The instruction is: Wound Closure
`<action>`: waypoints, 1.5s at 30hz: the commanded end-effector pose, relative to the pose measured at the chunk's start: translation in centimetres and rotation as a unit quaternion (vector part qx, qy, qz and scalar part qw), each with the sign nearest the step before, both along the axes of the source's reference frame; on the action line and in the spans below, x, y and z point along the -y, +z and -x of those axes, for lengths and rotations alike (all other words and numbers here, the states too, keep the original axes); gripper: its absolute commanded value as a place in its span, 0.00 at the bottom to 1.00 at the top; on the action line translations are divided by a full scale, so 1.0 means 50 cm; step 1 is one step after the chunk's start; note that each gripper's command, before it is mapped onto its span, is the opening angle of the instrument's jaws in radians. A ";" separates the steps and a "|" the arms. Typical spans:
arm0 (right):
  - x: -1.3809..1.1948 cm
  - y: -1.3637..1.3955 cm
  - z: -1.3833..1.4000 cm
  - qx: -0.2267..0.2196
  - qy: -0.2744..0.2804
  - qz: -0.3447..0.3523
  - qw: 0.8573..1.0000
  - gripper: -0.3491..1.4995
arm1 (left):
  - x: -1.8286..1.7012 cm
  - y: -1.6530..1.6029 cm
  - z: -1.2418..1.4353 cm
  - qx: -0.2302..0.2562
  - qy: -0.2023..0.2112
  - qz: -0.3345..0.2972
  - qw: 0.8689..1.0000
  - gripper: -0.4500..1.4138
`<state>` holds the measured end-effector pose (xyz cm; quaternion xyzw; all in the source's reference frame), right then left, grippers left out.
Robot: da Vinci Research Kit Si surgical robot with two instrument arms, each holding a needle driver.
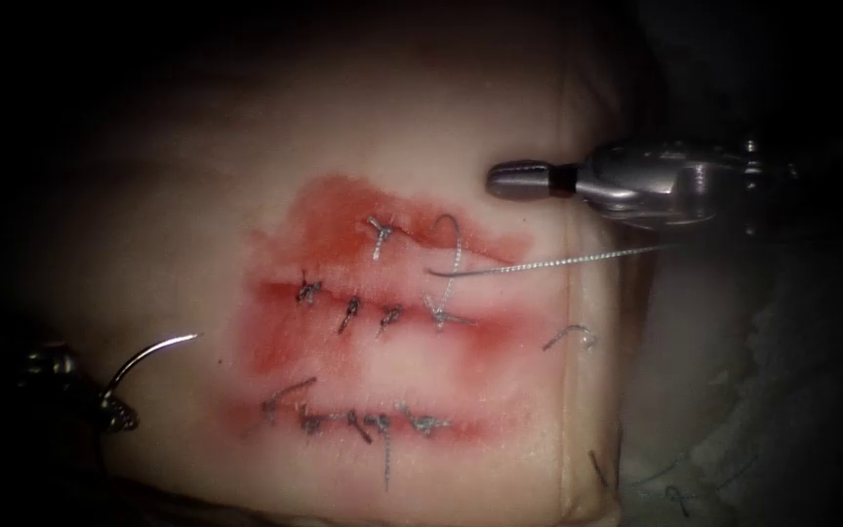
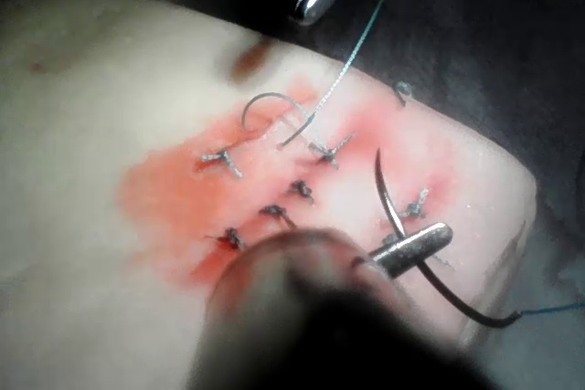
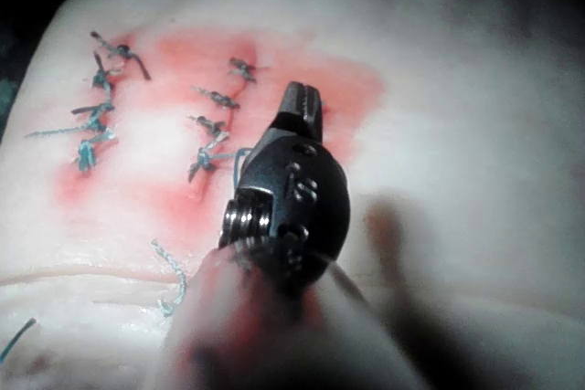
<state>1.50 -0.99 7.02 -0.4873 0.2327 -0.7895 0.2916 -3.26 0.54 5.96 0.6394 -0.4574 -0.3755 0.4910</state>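
I am clamping the needle (image 2: 393, 207) mid-curve in my left tool (image 2: 411, 251), clear of the tissue (image 1: 197, 195), while my right tool (image 1: 519, 180), closed and empty, is hovering above the thread (image 1: 578, 260).

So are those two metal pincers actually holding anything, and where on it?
The left tool grips the curved steel needle around mid-curve, clear of the tissue. The right tool, jaws shut, holds nothing.

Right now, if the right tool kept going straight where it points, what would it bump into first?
Hard to say for sure: the right tool points left, jaws shut, holding nothing. Ahead lies bare tissue; the thread loop sits just below its line.
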 end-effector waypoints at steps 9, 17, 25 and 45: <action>0.0042 0.0133 -0.0023 0.017 -0.025 0.003 1.000 0.00 | -0.0068 0.0126 -0.0021 -0.151 0.004 0.061 0.987 0.00; 0.0058 0.0109 -0.0100 -0.028 -0.034 0.000 0.999 0.00 | -0.0113 0.0185 -0.0040 -0.179 0.002 0.064 0.982 0.00; -0.0008 0.0086 -0.0118 0.013 0.074 0.052 0.996 0.00 | -0.0108 0.0232 -0.0061 -0.214 0.019 0.089 0.973 0.00; -0.0130 -0.0130 0.0278 0.038 0.180 0.053 0.982 0.75 | -0.0295 0.0315 -0.0214 -0.365 0.182 0.275 0.871 0.00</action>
